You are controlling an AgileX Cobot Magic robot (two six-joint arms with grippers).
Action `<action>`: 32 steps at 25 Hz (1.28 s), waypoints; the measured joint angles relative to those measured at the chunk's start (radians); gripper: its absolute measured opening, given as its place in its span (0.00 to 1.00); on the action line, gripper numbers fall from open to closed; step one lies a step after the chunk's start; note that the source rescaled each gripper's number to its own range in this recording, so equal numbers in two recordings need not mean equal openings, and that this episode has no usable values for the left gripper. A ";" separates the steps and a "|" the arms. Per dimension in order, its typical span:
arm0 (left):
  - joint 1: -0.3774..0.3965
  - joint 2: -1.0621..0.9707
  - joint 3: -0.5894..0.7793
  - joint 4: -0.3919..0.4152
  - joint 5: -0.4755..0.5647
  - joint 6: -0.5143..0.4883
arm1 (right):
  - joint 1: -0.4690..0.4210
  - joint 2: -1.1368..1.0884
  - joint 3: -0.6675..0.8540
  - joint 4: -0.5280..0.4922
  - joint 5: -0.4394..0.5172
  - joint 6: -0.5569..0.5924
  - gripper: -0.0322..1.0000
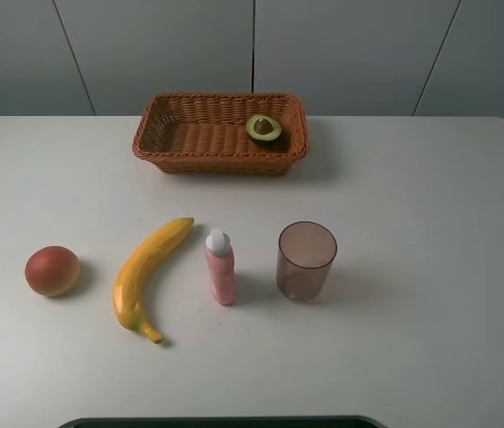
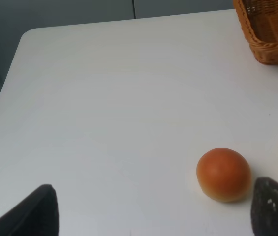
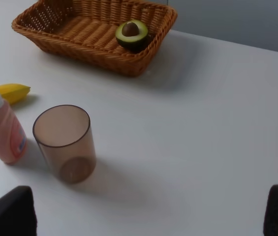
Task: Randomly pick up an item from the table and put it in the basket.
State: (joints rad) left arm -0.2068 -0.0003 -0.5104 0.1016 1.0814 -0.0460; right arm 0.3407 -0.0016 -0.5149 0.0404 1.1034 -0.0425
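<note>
Left fingers [image 2: 28, 214] spread wide, holding nothing, both dark tips apart over bare worktop [image 2: 109, 98]; round red-orange fruit [image 2: 223, 174] sits just beside one tip, not touching as far as visible. Right fingers [image 3: 8, 214] also spread wide, empty, tips at the two lower corners of the right wrist view, well apart from everything. Neither arm shows in the high view. Near row on worktop, left to right: red-orange fruit [image 1: 53, 271], yellow banana [image 1: 147, 275] lying angled, pink bottle [image 1: 219, 267] with white cap upright, translucent brown cup [image 1: 306, 260] upright and empty. Bottle is between banana and cup, close to both, touching neither. Wicker basket [image 1: 158, 134] at far centre of worktop. Avocado half [image 1: 265, 130] lies inside basket at its right end, cut face up, pit showing, against the right wall.
</note>
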 joint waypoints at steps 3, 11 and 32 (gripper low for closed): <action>0.000 0.000 0.000 0.000 0.000 0.000 | -0.074 0.000 0.000 0.000 0.000 0.002 1.00; 0.000 0.000 0.000 0.000 0.000 0.000 | -0.327 0.000 0.000 -0.002 0.000 0.002 1.00; 0.000 0.000 0.000 0.000 0.000 0.000 | -0.351 0.000 0.000 -0.002 0.000 0.002 1.00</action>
State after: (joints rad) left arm -0.2068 -0.0003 -0.5104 0.1016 1.0814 -0.0460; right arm -0.0103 -0.0016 -0.5149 0.0388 1.1034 -0.0406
